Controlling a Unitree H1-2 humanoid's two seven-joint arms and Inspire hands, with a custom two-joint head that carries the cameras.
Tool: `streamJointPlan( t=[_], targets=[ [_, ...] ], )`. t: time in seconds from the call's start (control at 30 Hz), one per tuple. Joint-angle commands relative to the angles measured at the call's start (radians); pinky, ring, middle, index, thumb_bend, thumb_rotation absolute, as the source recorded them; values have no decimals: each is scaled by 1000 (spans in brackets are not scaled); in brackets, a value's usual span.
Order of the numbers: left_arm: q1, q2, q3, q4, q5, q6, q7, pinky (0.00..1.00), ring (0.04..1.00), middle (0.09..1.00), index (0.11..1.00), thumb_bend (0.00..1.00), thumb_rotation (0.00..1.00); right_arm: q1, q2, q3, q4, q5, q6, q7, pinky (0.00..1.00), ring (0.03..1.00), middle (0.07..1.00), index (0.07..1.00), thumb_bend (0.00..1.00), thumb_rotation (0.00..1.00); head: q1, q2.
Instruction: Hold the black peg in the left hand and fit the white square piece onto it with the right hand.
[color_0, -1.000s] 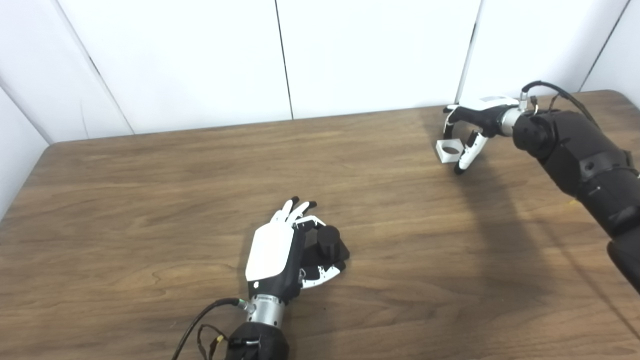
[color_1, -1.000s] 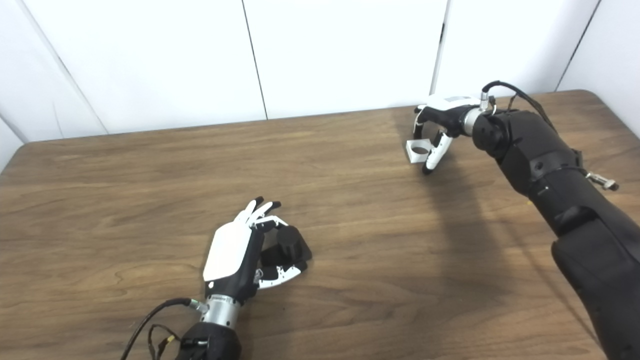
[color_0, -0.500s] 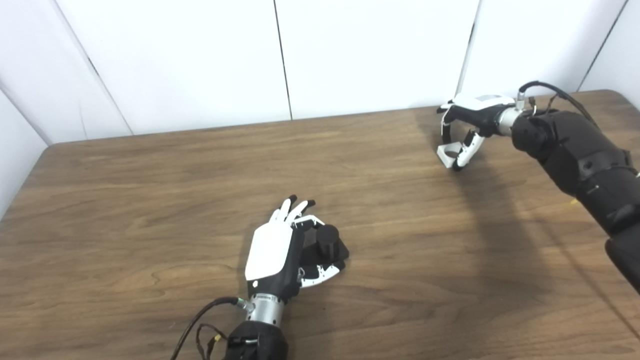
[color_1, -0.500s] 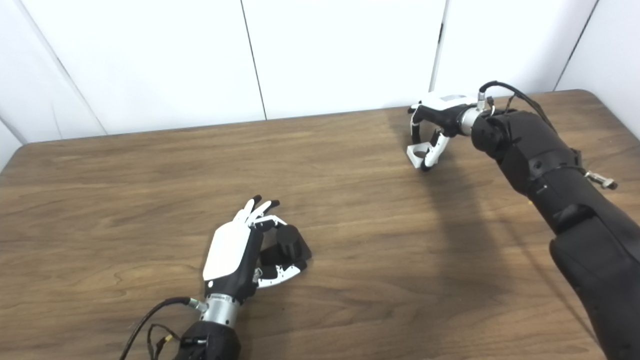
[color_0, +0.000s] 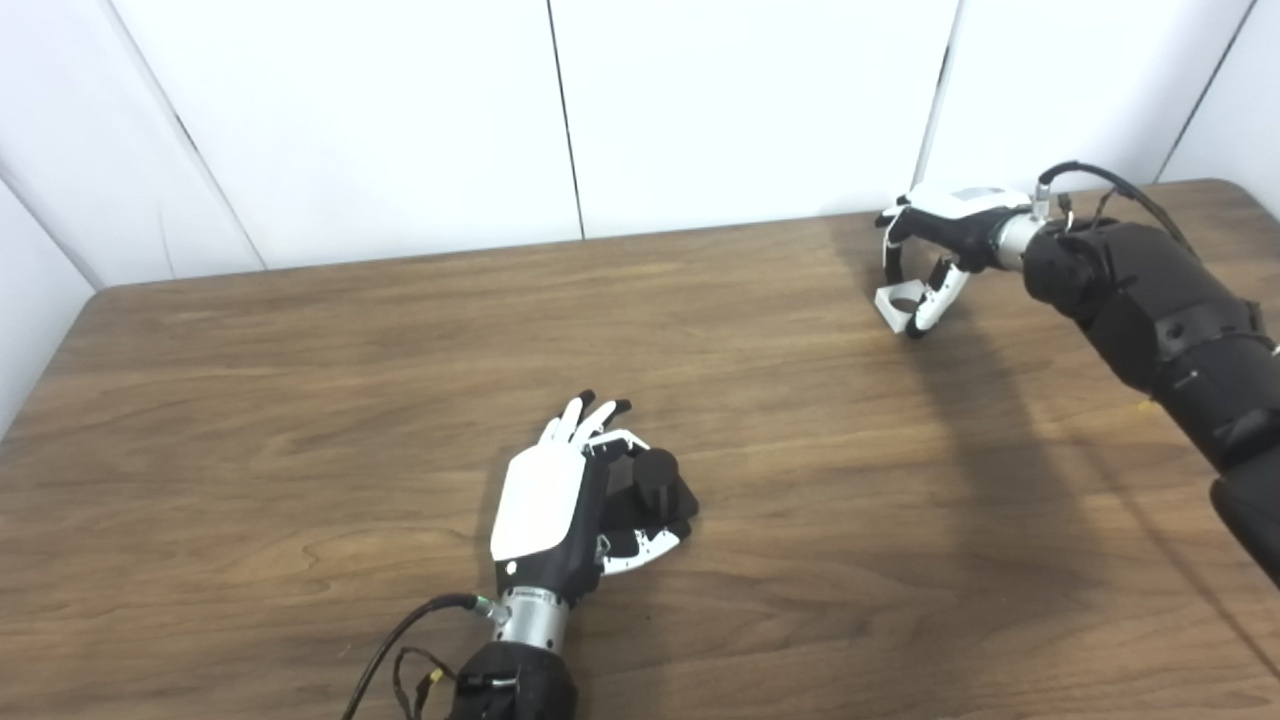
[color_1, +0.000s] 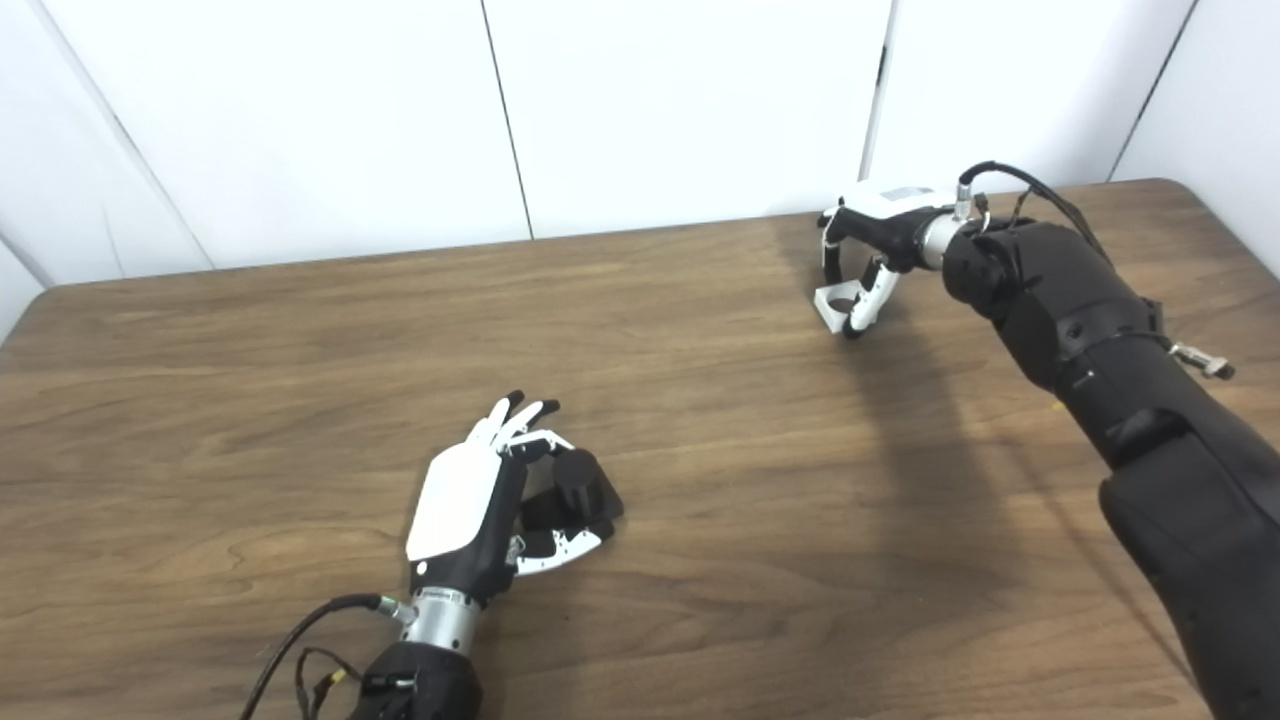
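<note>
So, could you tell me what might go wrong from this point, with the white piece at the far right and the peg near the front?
1. The right hand pinches the white square piece only at its edge, so it may slip or tilt when lifted.
2. The left hand curls around the black peg; its fingers crowd the peg's top and could block the piece.
3. The wide gap across the table leaves room for misalignment.

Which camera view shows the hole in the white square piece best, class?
The left eye view, narrowly: the white square piece shows its round hole between the fingers of the right hand. The right eye view shows the same piece from a slightly different place, its hole just as partly covered.
</note>
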Motion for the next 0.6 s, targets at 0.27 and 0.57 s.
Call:
streamJointPlan(
  t=[0.27,0.57],
  targets=[
    [8,9,-3,30,22,26,-21,958,987,896,492,523,71,-27,-32,-30,-92,8,29,5,1000,1000,933,491,523,140,1,3],
    [15,12,-9,27,39,35,-24,951,980,893,492,523,72,15,-51,-76,-320,20,110,102,1000,1000,946,492,523,143,6,1]
  ],
)
